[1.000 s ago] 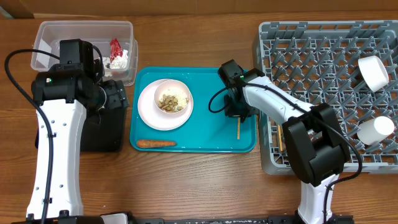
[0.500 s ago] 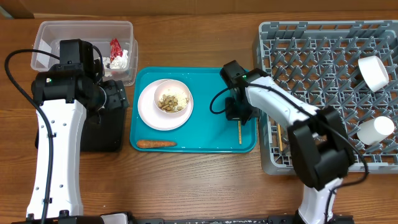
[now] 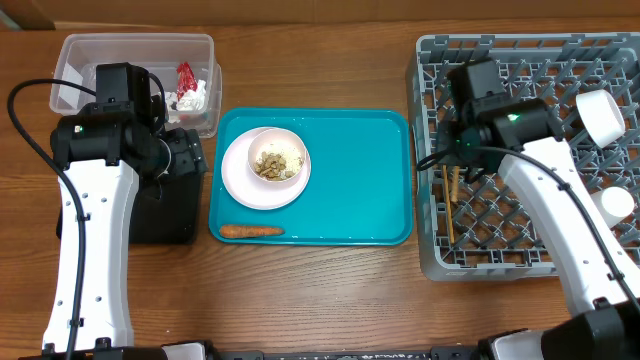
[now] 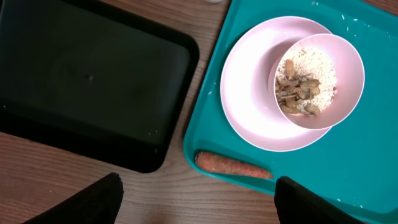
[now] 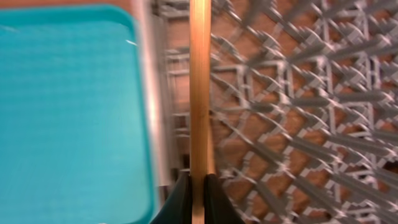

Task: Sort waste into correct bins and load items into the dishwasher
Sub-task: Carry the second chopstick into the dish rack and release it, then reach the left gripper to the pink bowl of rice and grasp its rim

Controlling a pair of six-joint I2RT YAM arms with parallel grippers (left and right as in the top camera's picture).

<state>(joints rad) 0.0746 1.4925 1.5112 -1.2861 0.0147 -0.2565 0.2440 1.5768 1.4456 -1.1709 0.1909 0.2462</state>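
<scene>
A brown wooden table (image 3: pixel 330 290) carries everything. Over the left edge of the grey dish rack (image 3: pixel 430 60), the right gripper (image 5: pixel 199 199) has its jaws pinched narrow on 1 wooden chopstick (image 5: pixel 199 93), which runs straight away from the fingertips.

We judge the chopstick light, stiff and smooth. Held near 1 end, it may swivel or slip in the grip, and it is thin enough to drop through the lattice, so it is best laid along a row of pegs. In the overhead view a thin stick (image 3: pixel 449 210) lies along the rack's left column; we cannot tell whether it is the held one or its mate.

The left gripper (image 4: pixel 202 202) hangs with its jaws wide and empty, above the table between the black tray (image 4: pixel 87 74) and the teal tray (image 4: pixel 348 180).

- The clear tub (image 3: pixel 70 60), far left, holds the red wrapper (image 3: pixel 186 76) and the tissue (image 3: pixel 195 95).
- The black tray shows nothing inside.
- The teal tray bears the pink plate (image 3: pixel 240 185), the carrot stick (image 3: pixel 250 230) and a bowl (image 3: pixel 290 150) of food scraps (image 3: pixel 272 163) resting on the plate.
- The rack holds 2 white vessels at its right side, 1 far (image 3: pixel 602 115) and 1 nearer (image 3: pixel 606 205).

The bowl and plate look hard, slick and breakable, so the rim seems the place to grasp them.
</scene>
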